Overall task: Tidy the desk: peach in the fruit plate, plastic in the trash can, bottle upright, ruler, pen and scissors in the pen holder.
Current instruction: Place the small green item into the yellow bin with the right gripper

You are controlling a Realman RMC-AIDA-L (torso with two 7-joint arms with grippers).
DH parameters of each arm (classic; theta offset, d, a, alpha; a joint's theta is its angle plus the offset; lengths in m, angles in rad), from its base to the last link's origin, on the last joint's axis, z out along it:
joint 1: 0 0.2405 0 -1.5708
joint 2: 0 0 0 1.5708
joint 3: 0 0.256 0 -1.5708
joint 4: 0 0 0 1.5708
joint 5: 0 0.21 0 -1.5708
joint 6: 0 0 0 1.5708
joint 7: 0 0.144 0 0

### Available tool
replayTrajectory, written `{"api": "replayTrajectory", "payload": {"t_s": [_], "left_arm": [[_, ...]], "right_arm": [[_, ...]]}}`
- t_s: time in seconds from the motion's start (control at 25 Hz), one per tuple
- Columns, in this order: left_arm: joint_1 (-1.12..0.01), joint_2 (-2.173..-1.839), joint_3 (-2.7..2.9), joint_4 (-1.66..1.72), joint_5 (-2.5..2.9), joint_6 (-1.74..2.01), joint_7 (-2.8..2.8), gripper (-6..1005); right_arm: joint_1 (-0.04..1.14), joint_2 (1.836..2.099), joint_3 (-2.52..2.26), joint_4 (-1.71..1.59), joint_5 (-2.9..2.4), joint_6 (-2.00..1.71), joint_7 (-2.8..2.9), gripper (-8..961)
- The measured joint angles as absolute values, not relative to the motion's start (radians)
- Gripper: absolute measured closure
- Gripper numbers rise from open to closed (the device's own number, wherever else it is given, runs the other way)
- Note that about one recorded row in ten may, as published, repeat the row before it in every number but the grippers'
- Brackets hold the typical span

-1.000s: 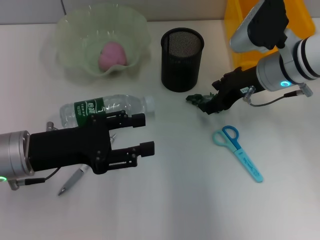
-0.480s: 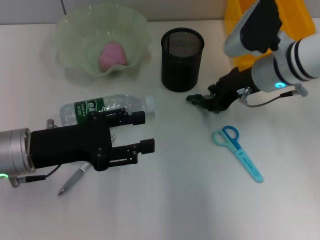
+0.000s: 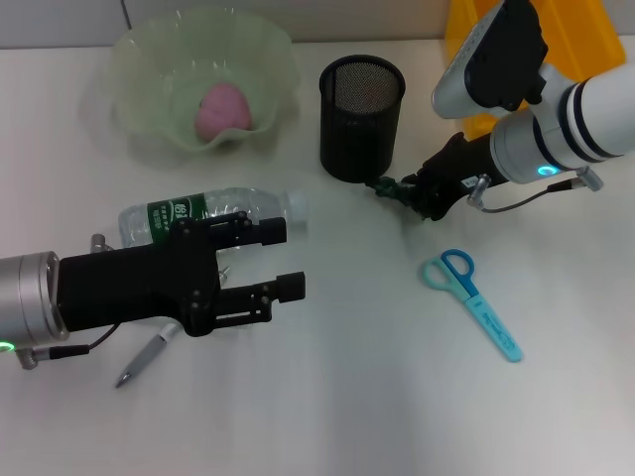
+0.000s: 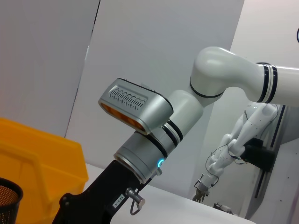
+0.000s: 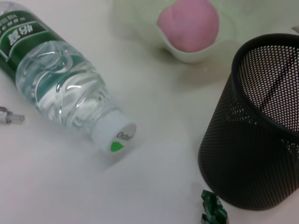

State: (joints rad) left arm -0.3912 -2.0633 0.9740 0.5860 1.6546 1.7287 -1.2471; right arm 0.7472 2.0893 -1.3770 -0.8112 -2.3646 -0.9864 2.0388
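A pink peach lies in the pale green fruit plate at the back left. A clear bottle with a green label lies on its side, partly behind my left gripper, which is open and empty. A grey pen lies under that arm. My right gripper is shut on a crumpled dark green plastic wrapper, just right of the black mesh pen holder. Blue scissors lie flat to the right. The wrapper also shows in the right wrist view. No ruler is in view.
A yellow trash can stands at the back right, partly behind my right arm. The right wrist view shows the bottle with its white cap, the pen holder and the peach.
My right gripper has closed on the wrapper, close to the pen holder's base. The left arm has barely moved.
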Motion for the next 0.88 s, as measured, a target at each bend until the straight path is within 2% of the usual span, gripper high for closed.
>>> {"api": "replayTrajectory", "payload": {"t_s": [0.24,0.36,0.4,0.56,0.6,0.88], "left_arm": [[-0.391,-2.063,0.97,0.586,1.654,1.729,-1.247,298],[-0.388,-2.063,0.965,0.586,1.653,1.729,-1.246,298],[-0.387,-2.063,0.964,0.586,1.654,1.728,-1.246,298],[-0.382,-2.063,0.956,0.59,1.653,1.725,-1.246,298],[-0.381,-2.063,0.943,0.587,1.654,1.722,-1.246,298],[-0.381,-2.063,0.935,0.586,1.659,1.712,-1.245,297]], "right_arm": [[0.692,2.088,-1.376,-0.882,-2.272,-0.995,2.018,854],[0.609,2.088,-1.367,-0.975,-2.173,-1.0,1.98,866],[0.542,2.089,-1.353,-1.033,-2.075,-1.001,1.939,869],[0.453,2.089,-1.321,-1.077,-1.897,-1.001,1.848,885],[0.395,2.089,-1.301,-1.081,-1.758,-1.003,1.739,889],[0.276,2.089,-1.269,-1.009,-1.402,-1.012,1.422,896]]}}
